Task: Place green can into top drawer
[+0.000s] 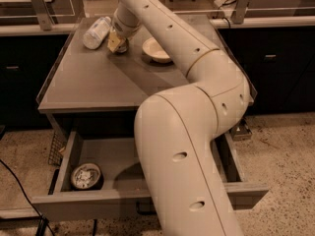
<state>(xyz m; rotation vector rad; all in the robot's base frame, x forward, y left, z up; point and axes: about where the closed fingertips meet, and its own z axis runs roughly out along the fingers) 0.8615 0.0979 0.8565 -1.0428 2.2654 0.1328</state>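
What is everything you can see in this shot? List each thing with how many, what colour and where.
table: one, grey, centre of view
top drawer: one, grey, pulled open below the tabletop
round tin: one, white patterned top, left front corner of the drawer
green can: one, dark, far part of the table, largely hidden by the tool
plastic bottle: one, clear with white label, lying at the table's far left
bowl: one, white, far part of the table, right of the can
arm: one, cream, from the foreground to the table's far edge
tool: one, at the can, beside the bottle
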